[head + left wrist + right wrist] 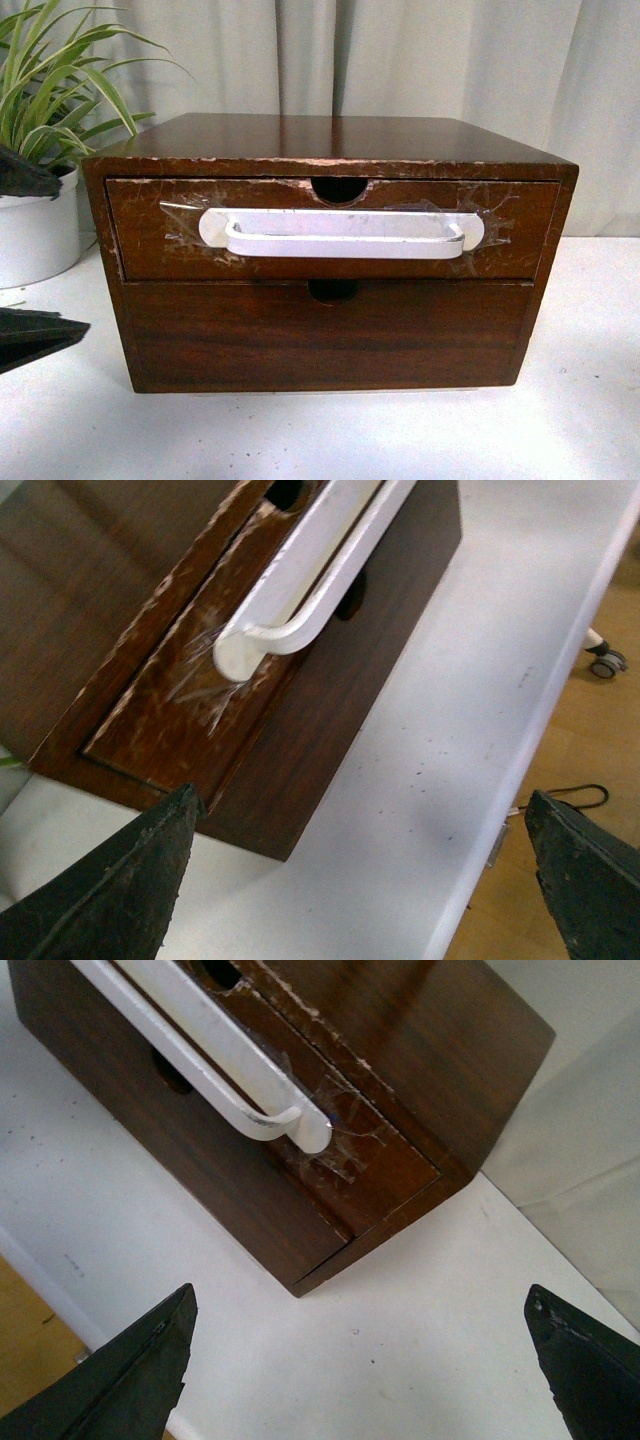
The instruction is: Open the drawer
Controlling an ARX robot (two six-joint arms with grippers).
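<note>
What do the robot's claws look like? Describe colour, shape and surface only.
The left claw has two matte black fingers. They are wedge-shaped, taper to blunt points, and have a rough, grainy surface. The right claw looks the same: black, tapering and coarse-textured. No cables, markings or labels show on either.

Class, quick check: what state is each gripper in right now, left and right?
Left gripper: open, holding nothing.
Right gripper: open, holding nothing.
</note>
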